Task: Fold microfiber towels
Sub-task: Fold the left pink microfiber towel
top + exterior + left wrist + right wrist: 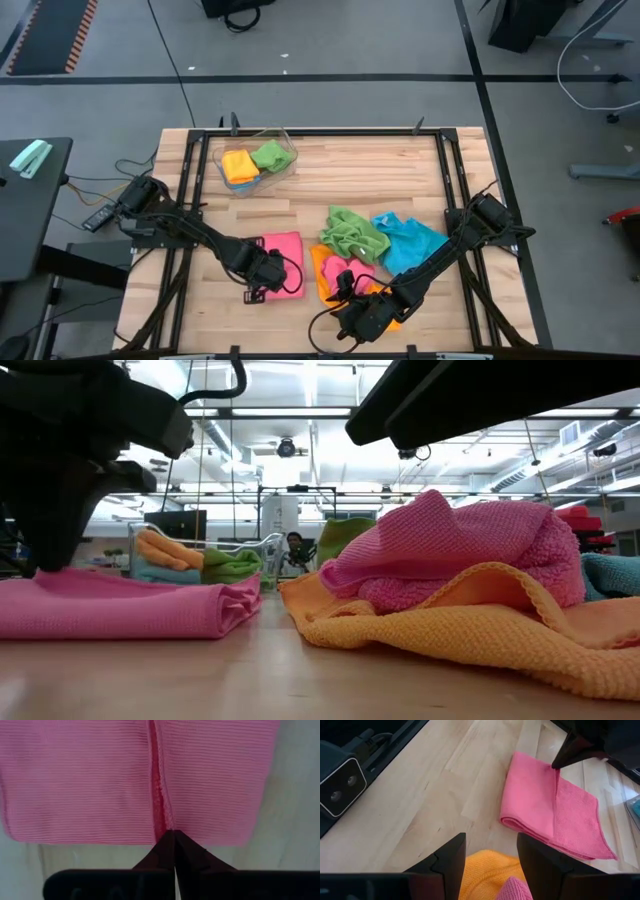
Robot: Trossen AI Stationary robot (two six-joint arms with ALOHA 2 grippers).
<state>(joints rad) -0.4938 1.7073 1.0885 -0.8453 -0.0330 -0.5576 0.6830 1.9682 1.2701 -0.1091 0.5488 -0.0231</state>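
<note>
Lighting: bright, even, overhead; ceiling strip lights (pixel 300 410) blow out to white glare in the low view. Shadows: soft and faint on the table (pixel 340 180); the left end effector (pixel 174 837) shows as a black silhouette. Focus: pink towel (pixel 80 785) weave crisp just ahead of that end effector; table beside it washed pale. Low view: nearest table surface blurred, arms overhead underexposed.

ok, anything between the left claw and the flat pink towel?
No. The left claw is shut right on the pink towel at its edge seam; nothing visible sits between them.
</note>
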